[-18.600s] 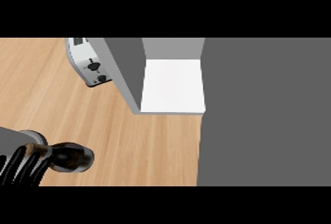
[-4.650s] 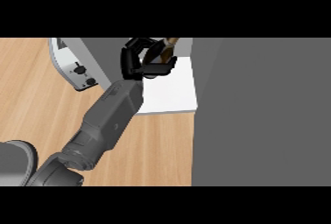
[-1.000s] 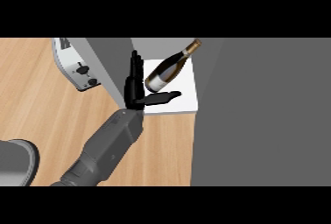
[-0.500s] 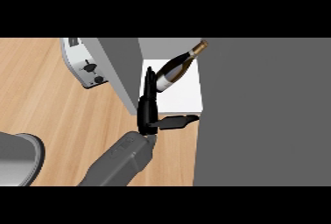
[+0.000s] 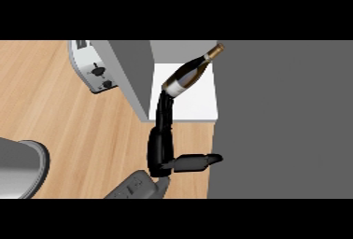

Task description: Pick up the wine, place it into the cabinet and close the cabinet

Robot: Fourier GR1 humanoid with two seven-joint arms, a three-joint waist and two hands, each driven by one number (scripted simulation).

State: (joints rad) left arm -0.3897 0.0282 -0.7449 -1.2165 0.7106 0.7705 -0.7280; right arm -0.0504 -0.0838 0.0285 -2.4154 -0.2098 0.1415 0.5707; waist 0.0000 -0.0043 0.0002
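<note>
A grey forearm [image 5: 134,187] is entering from the lower edge, left of centre, and ending in a black hand [image 5: 163,144] in the middle of the frame. Which of the robot's arms it is cannot be told from this view alone; it comes in left of centre. The hand is standing edge-on: its fingers [image 5: 163,109] are pointing straight up the frame, held straight and pressed together, while the thumb [image 5: 196,162] is sticking out to the right, towards the dark grey open cabinet door [image 5: 283,121]. Nothing is being pinched or curled around.

The fingertips are reaching the base of the wine bottle [image 5: 185,79], which is lying tilted in the upper middle of the frame, its base at the lower left and its gold-capped neck [image 5: 215,51] pointing to the upper right. The bottle is showing over the white cabinet shelf [image 5: 196,105], inside the open compartment. Whether the fingertips are actually touching the bottle's base or are just below it cannot be told.

The grey cabinet side wall is standing just left of the shelf, close beside the fingers. Left of that, in the upper left of the frame, a silver toaster [image 5: 93,70] is sitting on the wooden worktop [image 5: 62,121]. A grey rounded shape [image 5: 21,168] is filling the lower left corner.
</note>
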